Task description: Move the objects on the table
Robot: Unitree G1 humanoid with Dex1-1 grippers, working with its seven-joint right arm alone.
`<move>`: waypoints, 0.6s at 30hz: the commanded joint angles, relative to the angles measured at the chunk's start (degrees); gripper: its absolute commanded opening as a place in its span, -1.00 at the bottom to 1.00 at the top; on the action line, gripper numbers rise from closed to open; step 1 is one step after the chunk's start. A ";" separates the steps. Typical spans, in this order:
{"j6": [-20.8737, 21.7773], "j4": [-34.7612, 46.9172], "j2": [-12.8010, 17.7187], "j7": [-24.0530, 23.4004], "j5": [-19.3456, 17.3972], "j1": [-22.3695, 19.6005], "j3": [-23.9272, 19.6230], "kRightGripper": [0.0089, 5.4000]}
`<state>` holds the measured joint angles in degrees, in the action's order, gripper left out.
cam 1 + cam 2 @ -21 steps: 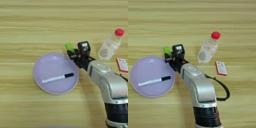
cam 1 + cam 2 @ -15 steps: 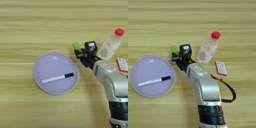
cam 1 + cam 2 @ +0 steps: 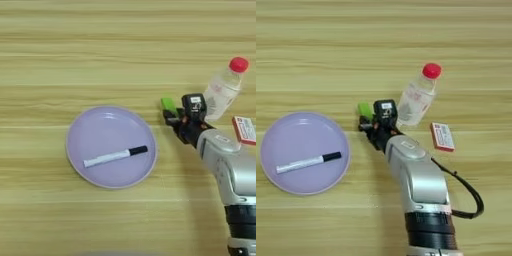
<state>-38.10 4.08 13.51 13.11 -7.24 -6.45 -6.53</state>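
Observation:
My right gripper (image 3: 171, 115) is shut on a small green block (image 3: 168, 104), which sticks out at its fingertips just above the table (image 3: 125, 50). It is between the round lavender plate (image 3: 100, 130) on the left and the clear red-capped bottle (image 3: 222, 90) on the right. In the right eye view the block (image 3: 364, 109) and gripper (image 3: 367, 124) sit close to the bottle (image 3: 415, 101). A white marker with a black cap (image 3: 115, 155) lies across the plate.
A small red and white box (image 3: 442, 136) lies flat to the right of my forearm (image 3: 416, 180), below the bottle. The forearm comes up from the bottom edge. Bare wood stretches across the far side and the near left.
The gripper has moved right with the green block, from the plate's right rim to beside the bottle. Plate, marker, bottle and box have stayed put.

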 commanded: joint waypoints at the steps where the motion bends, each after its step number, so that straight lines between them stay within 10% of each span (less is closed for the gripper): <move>1: 4.53 -0.68 1.89 0.39 0.79 -1.61 -0.24 -0.48; 18: 5.59 -1.39 1.94 1.07 0.79 -0.82 0.07 -0.22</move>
<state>-33.20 0.78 13.86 14.20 -6.86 -5.76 -6.42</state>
